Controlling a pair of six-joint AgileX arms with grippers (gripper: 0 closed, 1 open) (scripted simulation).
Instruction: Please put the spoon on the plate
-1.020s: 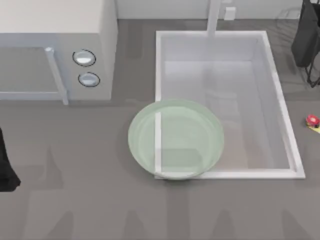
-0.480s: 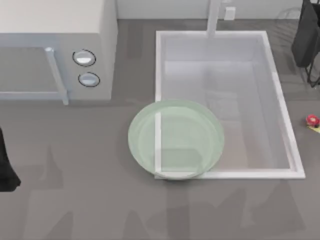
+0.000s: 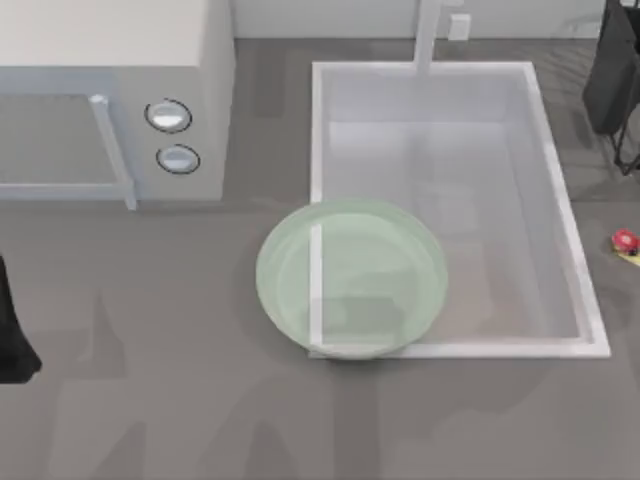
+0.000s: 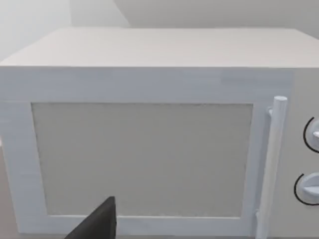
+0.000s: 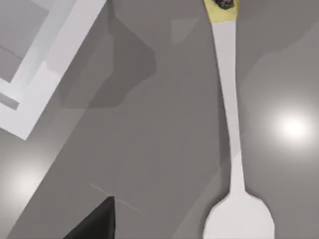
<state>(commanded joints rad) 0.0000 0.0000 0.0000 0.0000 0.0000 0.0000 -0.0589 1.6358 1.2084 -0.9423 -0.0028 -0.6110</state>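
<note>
Right of the sink (image 3: 590, 300) (on the table), spoon (image 5: 233, 124) lies flat

A grey surface (image 3: 180, 400) is seen from above, crossed by soft shadows. A white microwave (image 3: 110, 90) is set at the far left, its bar handle (image 3: 112, 150) and two round dials (image 3: 172, 135) facing forward. A white rectangular sink basin (image 3: 560, 220) is sunk in toward the right, a pale faucet post (image 3: 428, 35) rising behind it.

pale green see-through plate (image 3: 352, 278), white spoon (image 5: 231, 124) with yellow-and-red handle end, white sink (image 3: 560, 220), grey table (image 3: 150, 380)
</note>
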